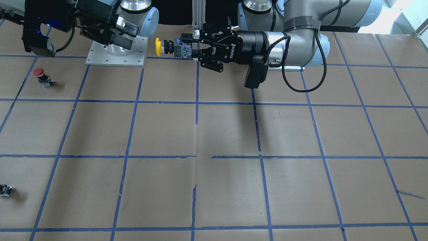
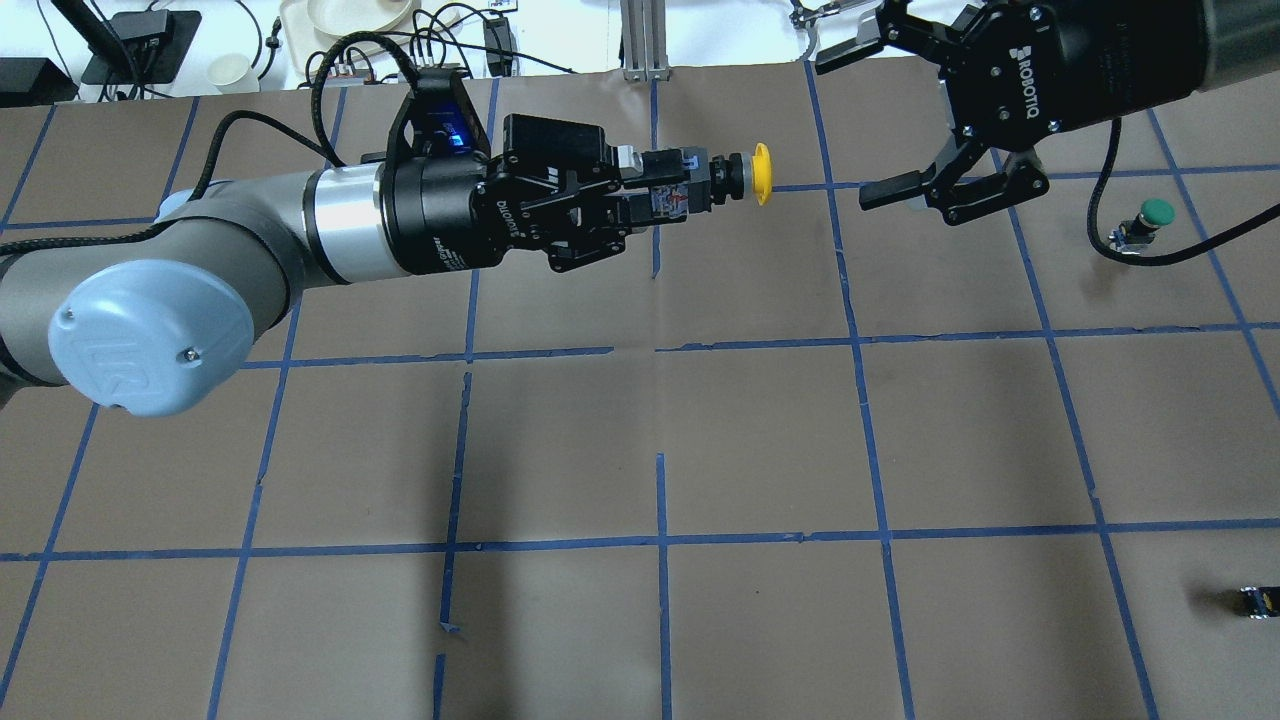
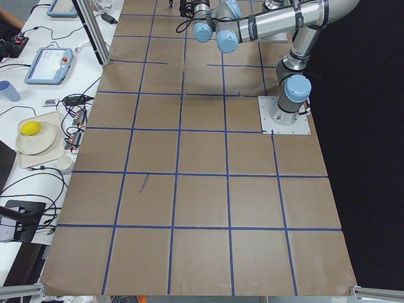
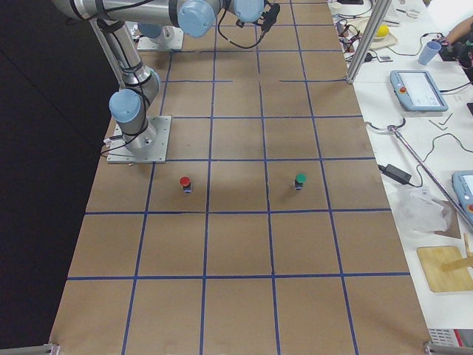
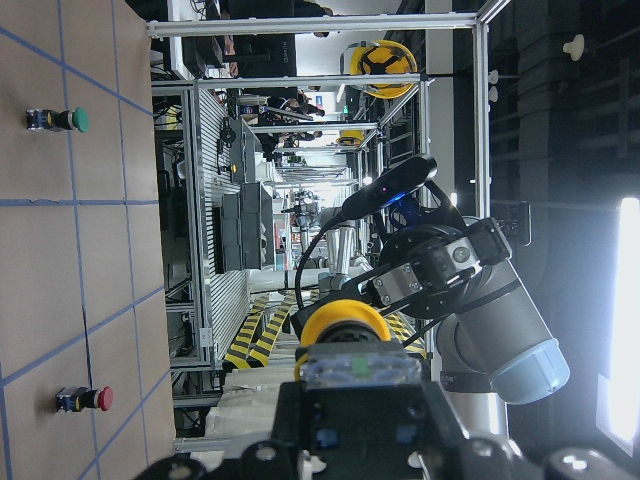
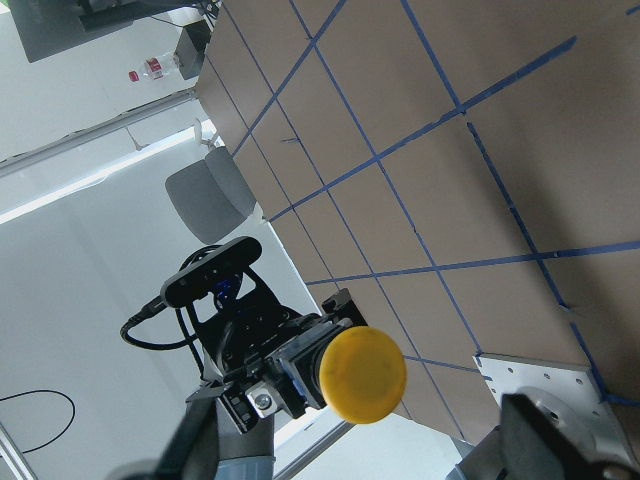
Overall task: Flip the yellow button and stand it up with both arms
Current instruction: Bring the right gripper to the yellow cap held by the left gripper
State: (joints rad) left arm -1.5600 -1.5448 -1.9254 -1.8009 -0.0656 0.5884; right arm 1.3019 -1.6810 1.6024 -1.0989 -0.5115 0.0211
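The yellow button (image 2: 745, 175) is held in the air, lying sideways, by my left gripper (image 2: 668, 192), which is shut on its black-and-grey body. The yellow cap points toward my right gripper (image 2: 868, 118), which is open and empty a short gap away from the cap. In the front-facing view the button (image 1: 164, 47) sticks out of the left gripper (image 1: 188, 47) toward the open right gripper (image 1: 128, 35). The right wrist view looks straight at the cap (image 6: 363, 374). The left wrist view shows the cap (image 5: 342, 322) above the body.
A green-capped button (image 2: 1148, 218) stands on the table under the right arm's cable. A red-capped button (image 1: 41, 76) stands near the right arm's base. Blue tape grids the brown table (image 2: 660, 420).
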